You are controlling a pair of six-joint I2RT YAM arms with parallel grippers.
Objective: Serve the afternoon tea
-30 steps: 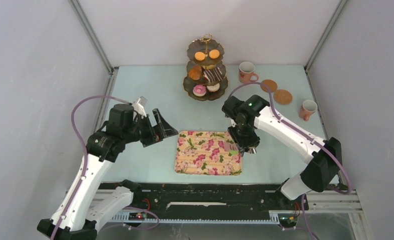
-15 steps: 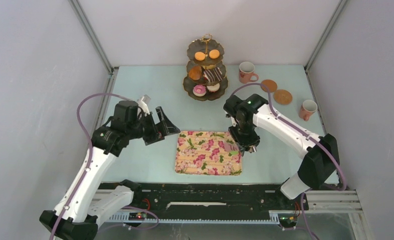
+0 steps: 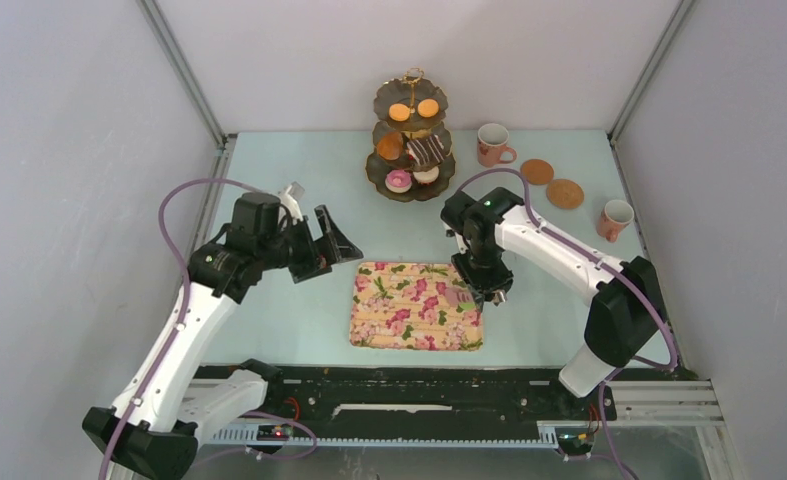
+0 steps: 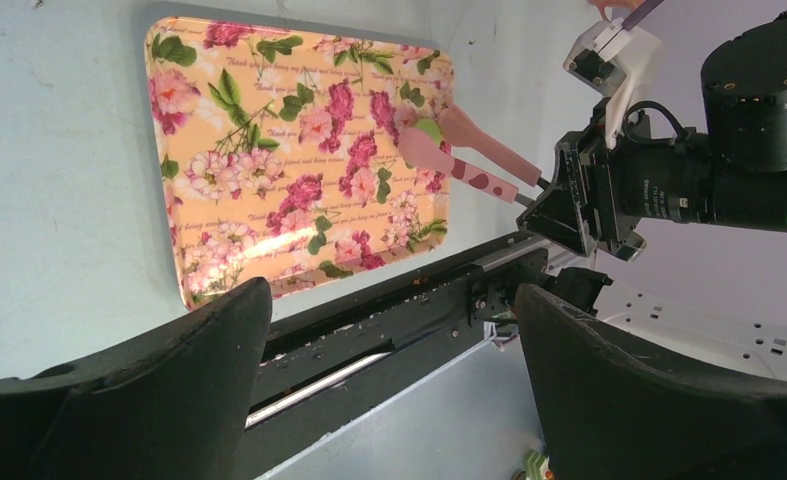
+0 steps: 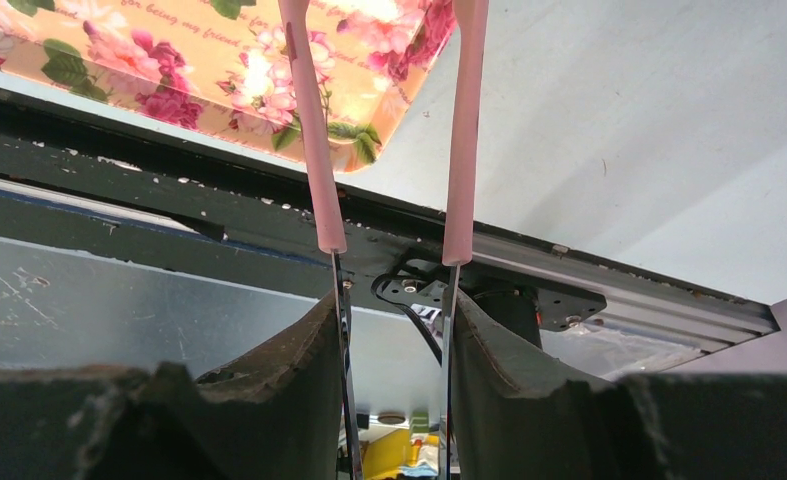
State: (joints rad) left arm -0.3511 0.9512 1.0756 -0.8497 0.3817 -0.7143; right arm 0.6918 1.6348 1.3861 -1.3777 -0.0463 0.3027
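A tiered stand [image 3: 412, 140] at the back holds two orange macarons [image 3: 413, 110], a croissant [image 3: 390, 146], a striped chocolate slice [image 3: 427, 150], a pink donut [image 3: 398, 180] and a white donut [image 3: 426, 174]. A pink mug [image 3: 492, 144] and two cork coasters [image 3: 552, 182] stand to its right. My right gripper [image 3: 490, 290] holds pink-handled tongs [image 5: 314, 150] part open over the floral tray's right edge. The tongs [image 4: 474, 160] are open around a green macaron [image 4: 428, 130] on the tray. My left gripper [image 3: 326, 246] is open and empty, left of the tray; it shows in its wrist view [image 4: 389, 300].
The floral tray [image 3: 399, 320] lies in the near middle of the table; it also shows in the left wrist view [image 4: 269, 120]. A second pink mug [image 3: 616, 218] stands at the right edge. Grey walls enclose the table on three sides.
My left gripper has moved a little right and toward the back, still open. My right gripper with the tongs has lowered slightly over the tray edge.
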